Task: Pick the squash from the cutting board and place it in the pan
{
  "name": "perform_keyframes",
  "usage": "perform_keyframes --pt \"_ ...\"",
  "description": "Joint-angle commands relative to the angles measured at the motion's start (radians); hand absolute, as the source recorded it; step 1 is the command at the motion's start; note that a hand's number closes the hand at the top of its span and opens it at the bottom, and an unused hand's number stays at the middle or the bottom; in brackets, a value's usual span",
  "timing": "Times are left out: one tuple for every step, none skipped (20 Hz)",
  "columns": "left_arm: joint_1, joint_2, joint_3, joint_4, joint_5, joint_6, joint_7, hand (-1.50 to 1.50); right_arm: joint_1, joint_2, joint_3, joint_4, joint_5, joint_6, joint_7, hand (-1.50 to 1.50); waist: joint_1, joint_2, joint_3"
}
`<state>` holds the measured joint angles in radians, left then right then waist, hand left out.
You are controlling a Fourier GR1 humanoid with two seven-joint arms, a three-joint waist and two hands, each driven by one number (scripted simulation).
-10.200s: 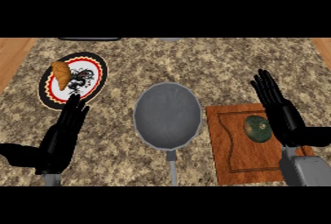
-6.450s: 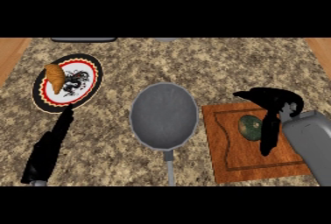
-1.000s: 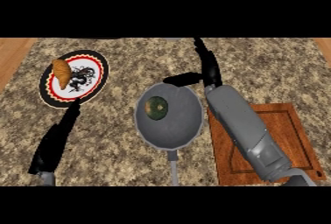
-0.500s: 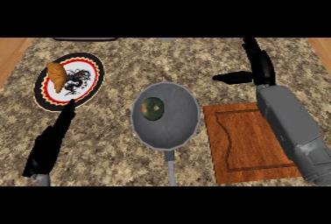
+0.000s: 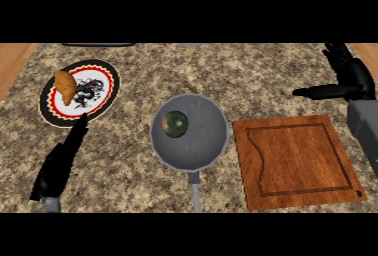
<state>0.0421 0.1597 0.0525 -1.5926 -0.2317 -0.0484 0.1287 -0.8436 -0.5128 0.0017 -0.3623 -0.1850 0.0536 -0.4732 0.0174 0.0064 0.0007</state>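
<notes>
Black fingers of the right hand were held straight and spread at the upper right, thumb pointed left, above the wooden cutting board and gripping nothing. The left hand was laid flat and edge-on at the lower left, fingers straight, just below a patterned plate. The green squash was seen inside the grey pan. The pan's handle was cut off at the bottom.

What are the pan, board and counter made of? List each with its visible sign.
Pan: likely metal, a matte grey bowl with a paler rim.
Board: wood, red-brown with streaky grain and a routed groove.
Counter: looks like granite, speckled tan and brown.
</notes>
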Motion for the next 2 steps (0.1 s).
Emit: perform_keyframes --pt "-0.016 0.020 0.013 -0.035 0.019 -0.034 0.037 0.00 0.031 -0.041 -0.020 0.054 0.024 0.073 -0.088 -1.50 0.002 0.000 0.000" --pt "-0.029 -0.016 -0.003 0.009 -0.009 0.010 0.011 0.00 -0.012 -0.072 -0.026 0.095 0.030 0.113 -0.072 -1.50 0.006 0.003 0.001"
